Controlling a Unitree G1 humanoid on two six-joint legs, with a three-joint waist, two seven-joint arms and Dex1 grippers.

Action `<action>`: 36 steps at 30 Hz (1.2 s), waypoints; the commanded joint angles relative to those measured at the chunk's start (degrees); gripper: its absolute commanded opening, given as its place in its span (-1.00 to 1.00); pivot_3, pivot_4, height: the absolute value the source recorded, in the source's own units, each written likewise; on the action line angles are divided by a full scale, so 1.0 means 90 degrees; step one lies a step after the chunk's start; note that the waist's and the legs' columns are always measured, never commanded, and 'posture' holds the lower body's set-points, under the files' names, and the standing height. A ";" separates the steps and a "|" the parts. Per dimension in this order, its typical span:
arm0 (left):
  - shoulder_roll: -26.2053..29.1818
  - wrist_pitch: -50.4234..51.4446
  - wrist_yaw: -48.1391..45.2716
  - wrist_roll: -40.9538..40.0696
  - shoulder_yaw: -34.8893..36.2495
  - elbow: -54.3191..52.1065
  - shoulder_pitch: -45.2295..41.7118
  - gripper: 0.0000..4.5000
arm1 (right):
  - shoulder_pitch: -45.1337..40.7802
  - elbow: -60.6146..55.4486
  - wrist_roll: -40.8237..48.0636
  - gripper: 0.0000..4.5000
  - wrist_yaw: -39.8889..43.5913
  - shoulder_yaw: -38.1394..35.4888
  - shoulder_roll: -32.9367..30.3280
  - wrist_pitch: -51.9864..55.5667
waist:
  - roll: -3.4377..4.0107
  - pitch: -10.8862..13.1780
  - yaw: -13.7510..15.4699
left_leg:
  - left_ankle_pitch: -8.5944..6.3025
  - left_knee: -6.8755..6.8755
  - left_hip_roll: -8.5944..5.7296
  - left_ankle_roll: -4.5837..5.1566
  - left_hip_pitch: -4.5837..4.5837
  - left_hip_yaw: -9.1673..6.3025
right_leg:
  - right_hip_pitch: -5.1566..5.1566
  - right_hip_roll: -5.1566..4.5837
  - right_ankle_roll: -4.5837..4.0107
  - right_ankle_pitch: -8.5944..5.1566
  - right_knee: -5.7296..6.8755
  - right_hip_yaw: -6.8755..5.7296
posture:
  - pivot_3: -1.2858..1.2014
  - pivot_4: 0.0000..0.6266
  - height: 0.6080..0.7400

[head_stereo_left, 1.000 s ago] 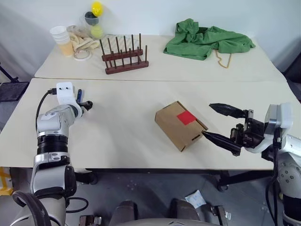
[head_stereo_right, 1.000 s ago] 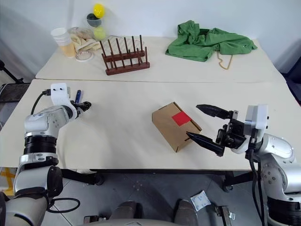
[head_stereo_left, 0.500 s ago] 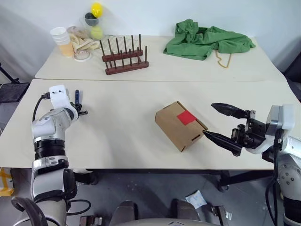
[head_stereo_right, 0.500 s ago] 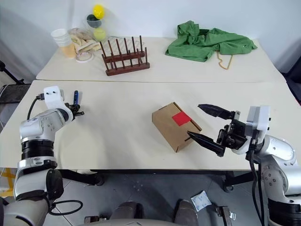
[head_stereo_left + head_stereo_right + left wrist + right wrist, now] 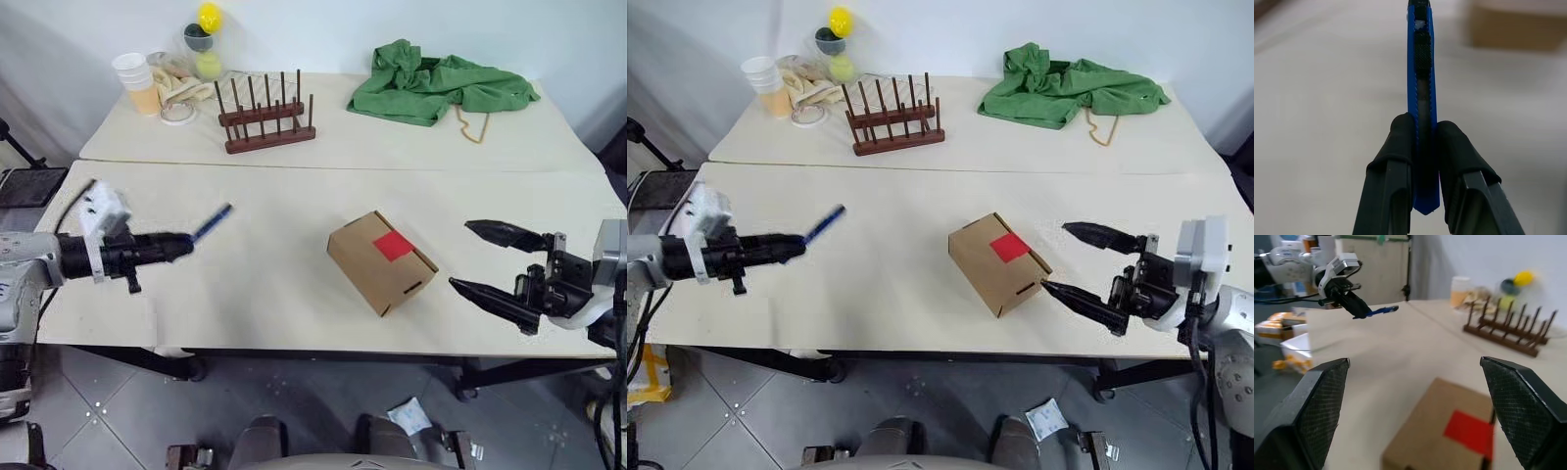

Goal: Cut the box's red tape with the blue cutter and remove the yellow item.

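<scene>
Blue and slim, the blue cutter is sitting clamped between the two black fingers of the left gripper, its tip pointing up and toward the box, clear of the tabletop at about nine o'clock of the near table. Brown cardboard, the box is lying tilted near the middle of that table, flaps closed, with the red tape showing on its top face toward the two o'clock corner. At about three o'clock of the box, the right gripper is hovering with its jaws standing wide apart and nothing between them, its lower fingertip just beside the carton but not touching it. On the far table, a wooden peg rack is standing at about eleven o'clock of the box, a green cloth is lying crumpled at about one o'clock, and a stack of cups is standing at the far left corner.
</scene>
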 commanded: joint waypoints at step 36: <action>-0.2604 0.2472 -0.0019 0.2819 -0.4921 -0.1412 -0.2189 -0.79 | -0.0667 -0.0704 -0.3442 -0.98 -0.1887 0.3837 -0.0101 0.1557 | -0.0007 0.0006 0.0081 | -0.0043 0.0099 0.0032 0.0025 -0.0021 0.0026 | 0.0003 0.0036 -0.0001 0.0002 0.0000 0.0032 | 0.03 -0.52 1.00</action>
